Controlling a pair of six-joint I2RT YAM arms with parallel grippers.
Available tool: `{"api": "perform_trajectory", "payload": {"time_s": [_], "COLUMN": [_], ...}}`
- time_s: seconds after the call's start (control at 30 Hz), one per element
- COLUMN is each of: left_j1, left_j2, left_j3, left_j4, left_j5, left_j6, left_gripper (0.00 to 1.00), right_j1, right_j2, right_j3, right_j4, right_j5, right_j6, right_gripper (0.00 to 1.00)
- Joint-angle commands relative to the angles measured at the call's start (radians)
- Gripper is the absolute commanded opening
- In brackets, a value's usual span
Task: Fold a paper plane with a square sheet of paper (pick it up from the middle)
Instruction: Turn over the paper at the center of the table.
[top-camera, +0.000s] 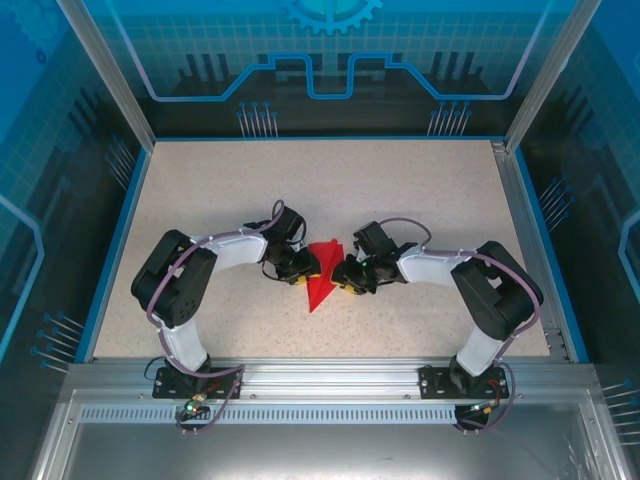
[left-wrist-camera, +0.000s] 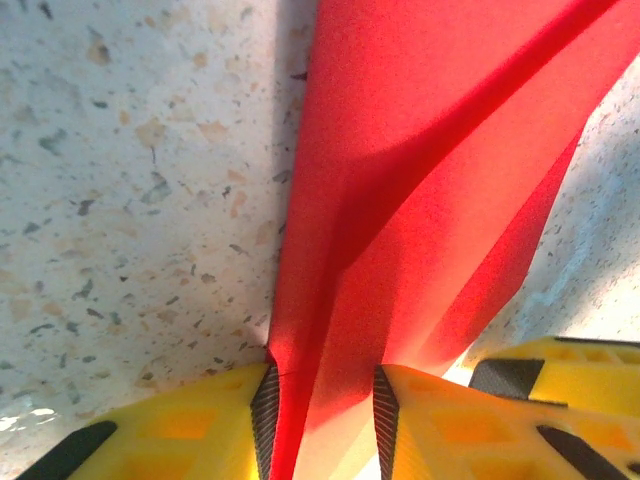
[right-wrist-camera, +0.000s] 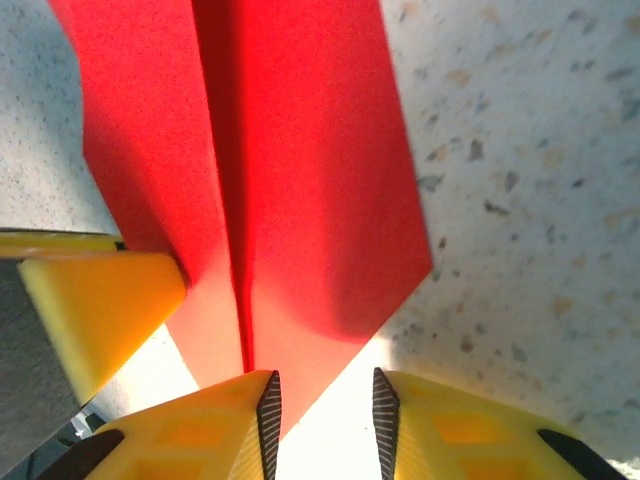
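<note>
L fingers (left-wrist-camera: 200, 430) part-open astride paper plane's (left-wrist-camera: 420, 170) raised fold, grip unclear; R fingers (right-wrist-camera: 450, 430) part-open, edge btwn, unpinched: uneven squeeze cld skew crease or slip paper.

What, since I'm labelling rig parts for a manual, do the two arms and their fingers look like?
The left arm and right arm match: bulky black joint housings, white rounded links, a purplish-grey cable looping along each, and black base plates on an aluminium rail. The left fingers and right fingers are bright yellow wedges with black ribbed inner pads.
</note>
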Motion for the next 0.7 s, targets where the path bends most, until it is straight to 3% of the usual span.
{"api": "perform_trajectory", "payload": {"time_s": [0.0,0.67], "left_j1": [0.004,0.003], "left_j2": [0.017,0.03], "left_j3": [0.018,0.012], "left_j4": [-0.032,-0.049], "left_j5": [-0.006,-0.008], "left_j6": [0.012,0.017], "left_gripper": [0.34,0.31], "right_j1": [0.014,0.011], "right_j2": [-0.011,0.088], "right_j3": [-0.01,0.058], "right_j4": [-0.023,0.08], "right_j5": [-0.022,-0.031], "right_j6": [0.024,0.087], "right_gripper": [0.33,0.33]}}
